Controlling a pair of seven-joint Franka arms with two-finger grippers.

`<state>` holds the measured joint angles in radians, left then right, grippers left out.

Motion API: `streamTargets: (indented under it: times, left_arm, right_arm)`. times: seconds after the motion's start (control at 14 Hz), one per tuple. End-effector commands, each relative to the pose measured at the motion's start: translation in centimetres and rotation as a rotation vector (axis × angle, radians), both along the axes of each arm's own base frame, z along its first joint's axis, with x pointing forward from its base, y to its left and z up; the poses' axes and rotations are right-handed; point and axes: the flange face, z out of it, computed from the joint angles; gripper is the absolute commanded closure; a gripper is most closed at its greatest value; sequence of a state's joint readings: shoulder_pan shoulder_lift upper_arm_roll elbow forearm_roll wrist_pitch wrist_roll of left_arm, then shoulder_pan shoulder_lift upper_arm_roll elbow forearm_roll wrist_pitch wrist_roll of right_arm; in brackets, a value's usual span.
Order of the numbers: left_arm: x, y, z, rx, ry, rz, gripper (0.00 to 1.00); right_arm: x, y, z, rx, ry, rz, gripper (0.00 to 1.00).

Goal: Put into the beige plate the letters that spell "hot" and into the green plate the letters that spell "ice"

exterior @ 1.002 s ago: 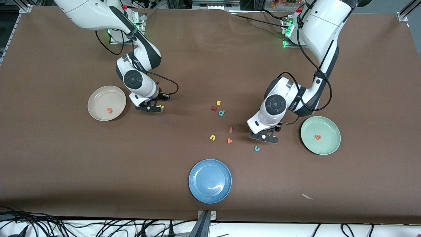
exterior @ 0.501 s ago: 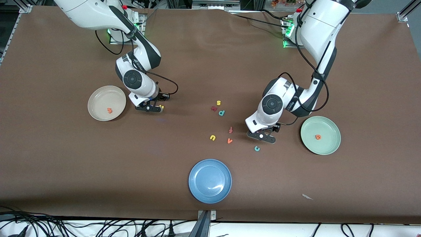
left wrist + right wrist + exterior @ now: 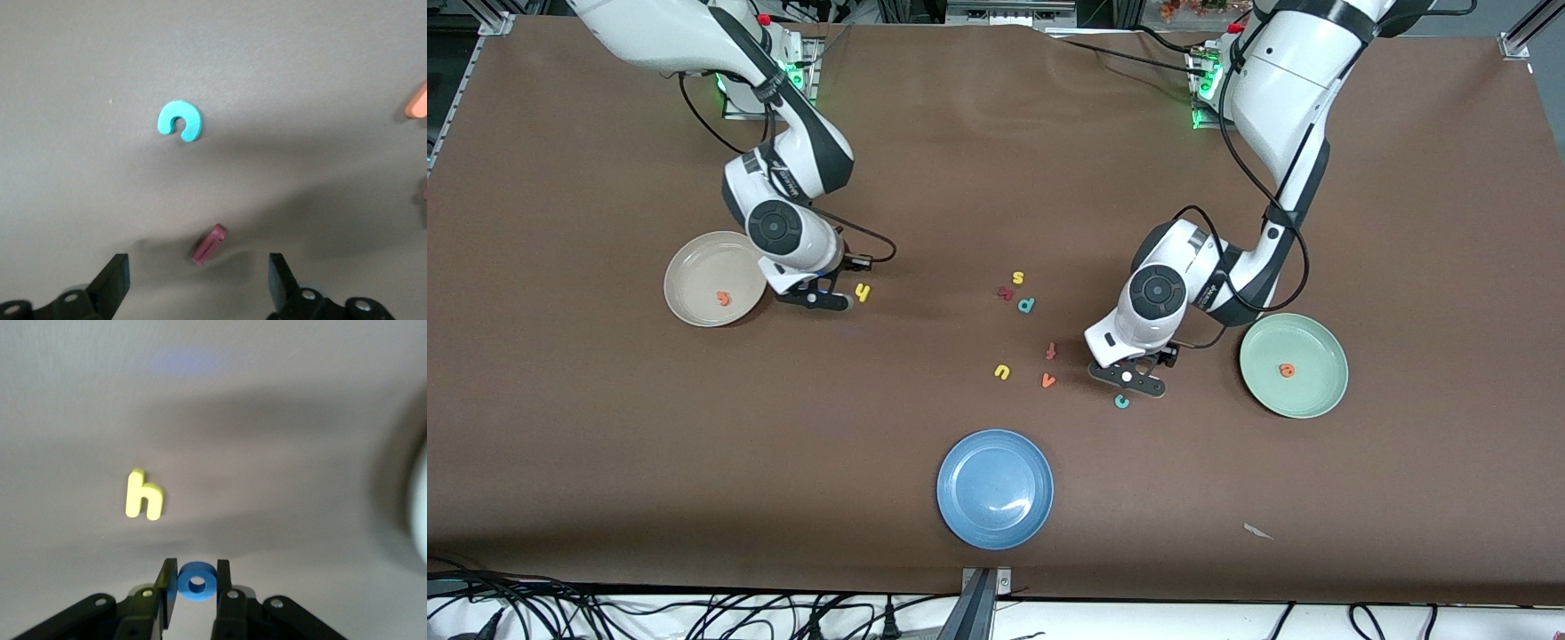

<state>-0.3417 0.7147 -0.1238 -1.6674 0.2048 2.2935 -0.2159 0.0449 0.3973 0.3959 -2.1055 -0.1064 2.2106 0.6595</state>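
The beige plate [image 3: 716, 278], toward the right arm's end of the counter [image 3: 605, 427], carries the orange t [image 3: 723, 299]; the green plate [image 3: 1294, 365], toward the left arm's end, carries the orange e [image 3: 1286, 371]. The right hand [image 3: 196, 581], just beside the beige plate, is clenched on the blue o [image 3: 197, 581] by its edges; so thin a grip risks the ring slipping before release. The yellow h [image 3: 862, 292] lies close by. The left hand [image 3: 199, 287] hangs released over the dark red i [image 3: 209, 243], the teal c [image 3: 179, 121] near; closing off-centre could flick the bar away.

My arms: glossy white shells w/ dark grey joints, round black caps, looping black cables, black grippers, green base LEDs.
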Motion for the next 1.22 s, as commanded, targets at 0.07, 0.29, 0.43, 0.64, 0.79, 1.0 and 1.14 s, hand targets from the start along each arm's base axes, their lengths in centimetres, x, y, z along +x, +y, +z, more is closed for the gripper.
streamTargets:
  times: [0.07, 0.29, 0.43, 0.64, 0.79, 1.0, 1.14]
  left_arm:
    - [0.7, -0.4, 0.4, 0.013, -0.009, -0.120, 0.04]
    - [0.5, -0.3, 0.3, 0.017, 0.007, -0.183, 0.09]
    - [0.3, -0.1, 0.0, 0.018, 0.019, -0.214, 0.03]
    - [0.1, 0.1, -0.4, 0.014, 0.036, -0.263, 0.01]
    - [0.1, 0.1, -0.5, 0.009, 0.040, -0.282, 0.01]
    - [0.0, 0.2, -0.9, 0.008, 0.050, -0.295, 0.01]
    - [-0.1, 0.2, -1.1, 0.005, 0.054, -0.289, 0.02]
  right_arm:
    - [3.2, -5.0, 3.6, -0.041, 0.025, 0.053, 0.87]
    - [5.2, -9.5, 4.2, -0.020, 0.038, 0.151, 0.87]
    - [6.1, -13.4, 2.9, -0.002, 0.054, 0.208, 0.87]
    - [6.5, -18.0, 0.1, 0.026, 0.086, 0.277, 0.87]
    - [6.6, -20.5, -1.4, 0.040, 0.096, 0.317, 0.86]
    - [6.6, -21.4, -1.8, 0.046, 0.095, 0.323, 0.26]
    - [6.9, -20.9, -0.6, 0.047, 0.079, 0.303, 0.01]
